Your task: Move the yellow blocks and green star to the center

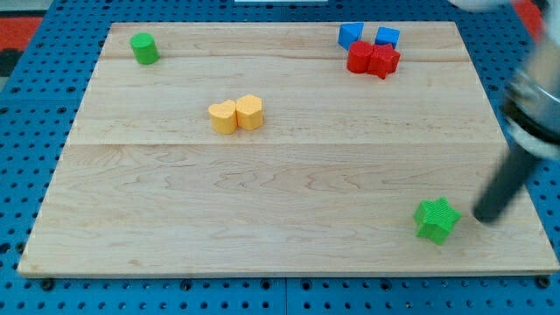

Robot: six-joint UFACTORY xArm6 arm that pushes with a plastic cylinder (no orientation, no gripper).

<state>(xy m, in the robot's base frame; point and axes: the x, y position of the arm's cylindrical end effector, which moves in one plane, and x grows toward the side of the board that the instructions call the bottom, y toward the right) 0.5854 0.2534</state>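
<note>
Yellow blocks (236,115) sit touching left of the board's (262,192) centre, while our tip (484,215), bare and holding nothing, rests just right of the green star (437,219) near the bottom-right corner, with nothing between them.

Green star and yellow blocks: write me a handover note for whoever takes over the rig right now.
My tip sits on the board just to the view's right of the green star, with a small gap, not touching.
Green star: near the view's bottom right corner, far from centre.
Two yellow blocks: touching side by side, up and to the view's left of centre.
Done: nothing at the centre yet.
Left: push the star toward the view's left and up, then nudge the yellow pair to the centre.
</note>
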